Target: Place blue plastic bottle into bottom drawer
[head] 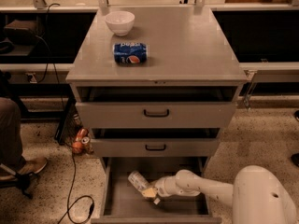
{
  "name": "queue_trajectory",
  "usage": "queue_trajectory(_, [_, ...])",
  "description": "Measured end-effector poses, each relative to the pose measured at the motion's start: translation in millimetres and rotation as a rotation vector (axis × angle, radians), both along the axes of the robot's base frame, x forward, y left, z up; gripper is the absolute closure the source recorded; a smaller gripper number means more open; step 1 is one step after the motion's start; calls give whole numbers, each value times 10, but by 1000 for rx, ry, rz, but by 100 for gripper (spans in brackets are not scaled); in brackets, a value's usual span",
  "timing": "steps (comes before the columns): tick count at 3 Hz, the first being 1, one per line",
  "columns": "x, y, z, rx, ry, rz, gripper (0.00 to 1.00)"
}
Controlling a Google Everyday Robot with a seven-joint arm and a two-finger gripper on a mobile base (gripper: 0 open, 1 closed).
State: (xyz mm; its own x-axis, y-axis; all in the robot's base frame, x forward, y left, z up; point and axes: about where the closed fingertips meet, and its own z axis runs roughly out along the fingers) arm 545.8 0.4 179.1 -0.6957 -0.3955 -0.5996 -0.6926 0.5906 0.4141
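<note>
The blue plastic bottle [138,179] is a small clear bottle lying tilted inside the open bottom drawer [180,204], toward its back left. My gripper [150,192] reaches into the drawer from the right on a white arm [205,189]. It is opening around the bottle's lower end, low over the drawer floor. The bottle's cap end points down and to the right.
A blue Pepsi can [130,53] lies on the grey cabinet top [187,45], with a white bowl [120,22] behind it. The two upper drawers [155,114] stand slightly open. Cans [79,140] and a cable [72,190] lie on the floor at left, near a person's leg [9,125].
</note>
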Motion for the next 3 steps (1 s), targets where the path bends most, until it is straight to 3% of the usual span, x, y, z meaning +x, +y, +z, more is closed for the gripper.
queue_trajectory(2, [82, 52, -4, 13, -7, 14, 7])
queue_trajectory(3, [124, 3, 59, 11, -18, 14, 0])
